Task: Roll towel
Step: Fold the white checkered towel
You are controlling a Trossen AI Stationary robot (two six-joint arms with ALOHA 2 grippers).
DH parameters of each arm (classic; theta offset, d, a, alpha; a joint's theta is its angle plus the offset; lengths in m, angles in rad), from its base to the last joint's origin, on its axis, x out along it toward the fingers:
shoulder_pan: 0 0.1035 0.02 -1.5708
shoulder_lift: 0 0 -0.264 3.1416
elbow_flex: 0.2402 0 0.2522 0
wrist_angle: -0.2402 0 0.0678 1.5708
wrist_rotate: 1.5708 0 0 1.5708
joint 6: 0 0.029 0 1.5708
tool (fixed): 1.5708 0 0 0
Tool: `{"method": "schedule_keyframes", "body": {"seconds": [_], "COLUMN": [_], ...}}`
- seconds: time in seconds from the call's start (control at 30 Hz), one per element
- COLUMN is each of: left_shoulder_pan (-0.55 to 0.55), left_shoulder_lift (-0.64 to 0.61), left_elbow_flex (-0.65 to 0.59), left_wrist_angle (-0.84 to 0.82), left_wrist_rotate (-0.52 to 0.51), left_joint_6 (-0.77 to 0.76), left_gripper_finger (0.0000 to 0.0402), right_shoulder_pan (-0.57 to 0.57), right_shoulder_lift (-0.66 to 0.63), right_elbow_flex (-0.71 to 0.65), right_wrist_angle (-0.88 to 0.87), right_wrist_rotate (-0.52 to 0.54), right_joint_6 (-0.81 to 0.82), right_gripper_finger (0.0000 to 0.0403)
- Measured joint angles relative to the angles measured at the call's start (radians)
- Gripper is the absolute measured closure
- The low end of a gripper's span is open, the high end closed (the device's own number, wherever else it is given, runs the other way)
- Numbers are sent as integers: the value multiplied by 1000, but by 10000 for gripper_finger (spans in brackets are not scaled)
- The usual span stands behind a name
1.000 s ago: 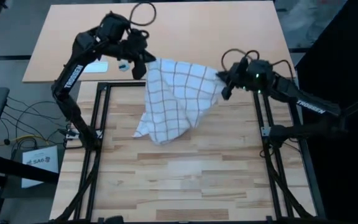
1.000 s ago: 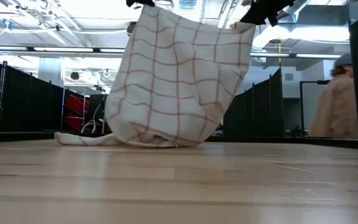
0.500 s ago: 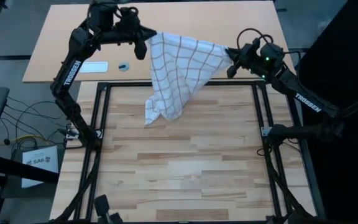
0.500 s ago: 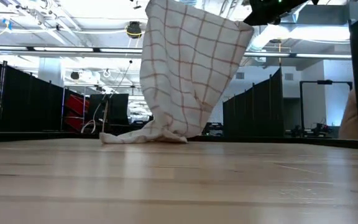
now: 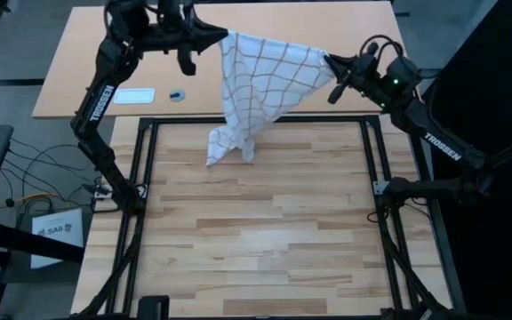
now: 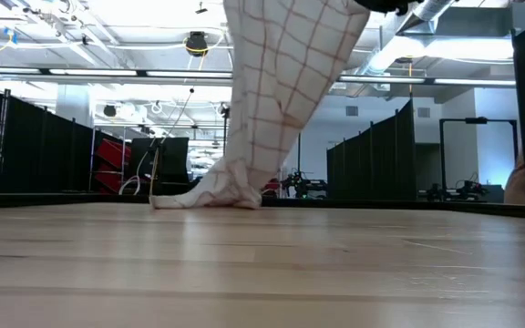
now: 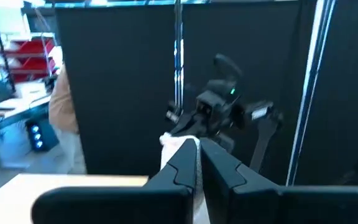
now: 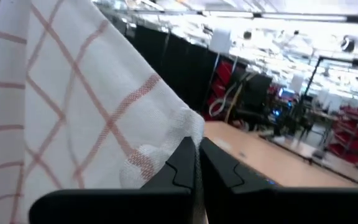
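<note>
The white towel with reddish-brown check lines (image 5: 265, 76) hangs stretched between my two grippers, high over the table's far part. Its lower end (image 5: 225, 147) rests bunched on the wooden table, as the low view (image 6: 212, 194) also shows. My left gripper (image 5: 223, 37) is shut on the towel's left top corner. My right gripper (image 5: 330, 64) is shut on its right top corner. The towel fills much of the right wrist view (image 8: 61, 112). My left gripper pinches the towel's left top corner (image 7: 178, 144) between its two fingers, coming level from the table's left. The towel hangs below, its top edge drawn fairly taut toward the other gripper. My right gripper pinches the towel's right top corner (image 8: 166, 149) between its two fingers, coming level from the table's right. The cloth hangs below and away from the fingers, its lower end on the table.
A small white card (image 5: 133, 95) and a small dark object (image 5: 177, 94) lie on the tan board at the far left. A black metal frame (image 5: 370, 160) borders the wooden table. A person (image 7: 64, 118) stands beyond the table in the left wrist view.
Both grippers have risen and gone toward the table's far edge, staying shut on the towel's corners. The towel has been drawn up: most of it has lifted off the table, and its trailing lower end has slid toward the far edge and narrowed into a small bunch.
</note>
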Motion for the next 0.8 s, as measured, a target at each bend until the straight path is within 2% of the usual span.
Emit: {"method": "schedule_keyframes", "body": {"seconds": [0.17, 0.4, 0.8], "left_shoulder_pan": [11, 24, 69], "left_shoulder_lift": [0, 0, 1], "left_elbow_flex": [0, 6, 20], "left_wrist_angle": [103, 285, 313], "left_wrist_rotate": [6, 7, 6], "left_joint_6": [-77, -199, -254], "left_gripper_finger": [401, 401, 401], "right_shoulder_pan": [-28, -41, -110], "right_shoulder_lift": [0, 0, 2], "right_elbow_flex": [0, 0, 1], "right_wrist_angle": [84, 195, 252], "right_wrist_rotate": [-99, -123, -123], "right_joint_6": [78, 100, 39], "right_gripper_finger": [403, 403, 403]}}
